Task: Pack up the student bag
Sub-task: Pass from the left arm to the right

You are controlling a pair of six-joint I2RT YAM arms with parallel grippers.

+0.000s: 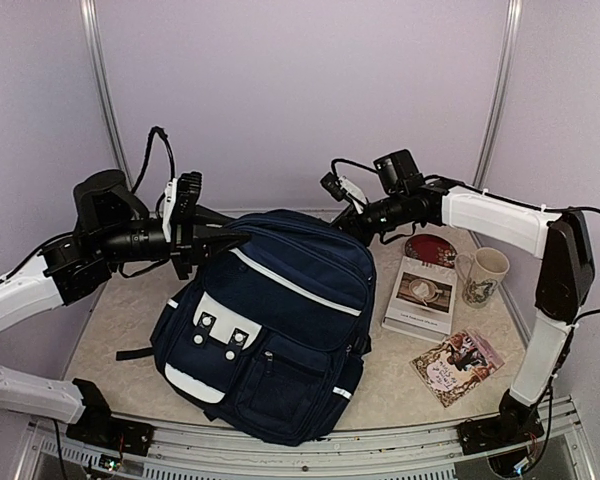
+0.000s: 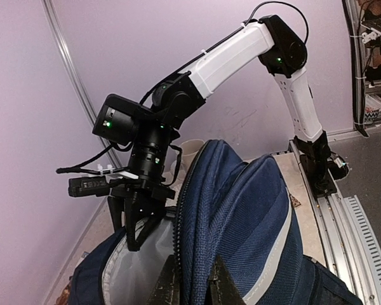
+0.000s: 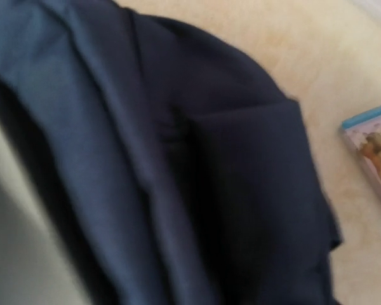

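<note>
The student bag (image 1: 280,320) stands upright mid-table (image 1: 100,310), its front towards the fixed camera. The left gripper (image 1: 230,240) is clamped on the rim of the bag's open mouth (navy fabric squeezed between the fingers (image 2: 167,286)). The right gripper (image 2: 132,235) dips at the opening's far edge; parted, but closing or not, can't tell.
</note>
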